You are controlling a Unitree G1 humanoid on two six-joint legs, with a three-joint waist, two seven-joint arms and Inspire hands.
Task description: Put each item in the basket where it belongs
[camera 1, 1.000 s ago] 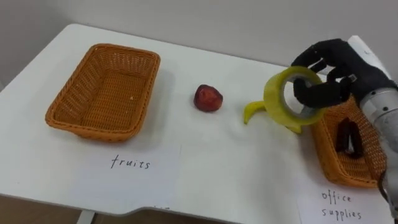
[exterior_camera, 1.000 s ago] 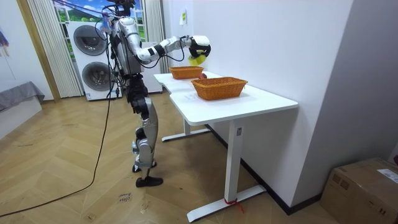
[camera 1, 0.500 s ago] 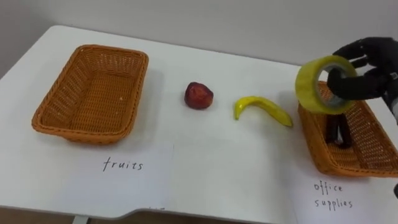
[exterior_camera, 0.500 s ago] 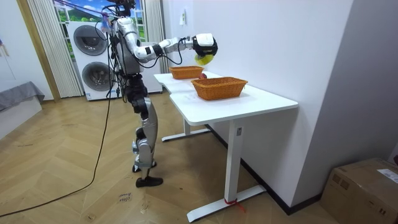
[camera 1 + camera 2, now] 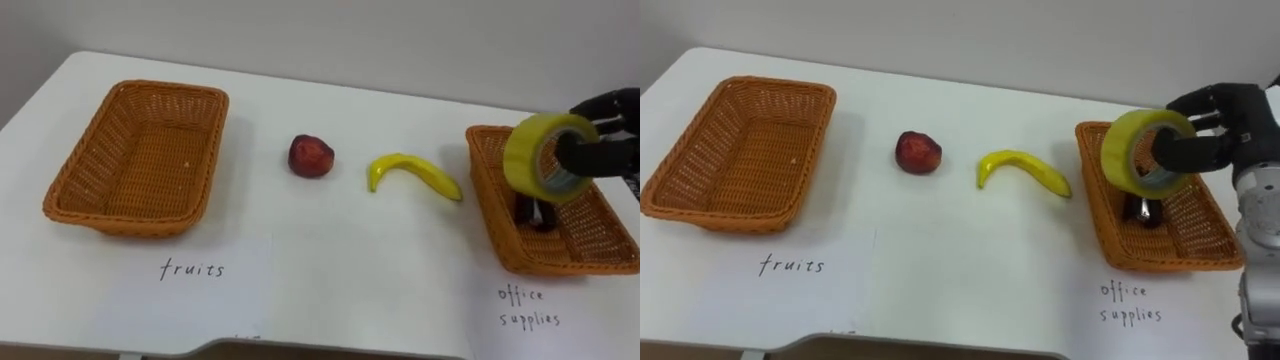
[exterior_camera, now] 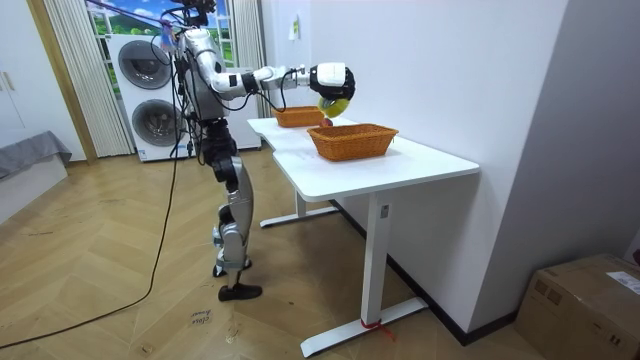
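Two fruits, an apple and a banana, lay loose on the white table in the left eye view. They sat between the left basket, which held nothing, and the right basket. The right hand was clamped on a yellow tape roll, with dark fingers hooked through its hole. It held the roll in the air over the right basket's left part, above a dark item lying inside. To drop it well, I judged the roll should travel further over the basket's middle and come lower before the fingers part. Otherwise it might strike the rim and roll out toward the banana.

In the room view the robot stood at the table's long side, right arm stretched out, with the hand and roll just a little above the nearer basket. Bare tabletop ran from the nearer basket to the table's end toward the camera. Open floor lay behind the robot.

In the right eye view the roll overlapped the right basket's left wall. The banana lay just beside that wall, so a low sideways sweep looked risky, while the space above was free.
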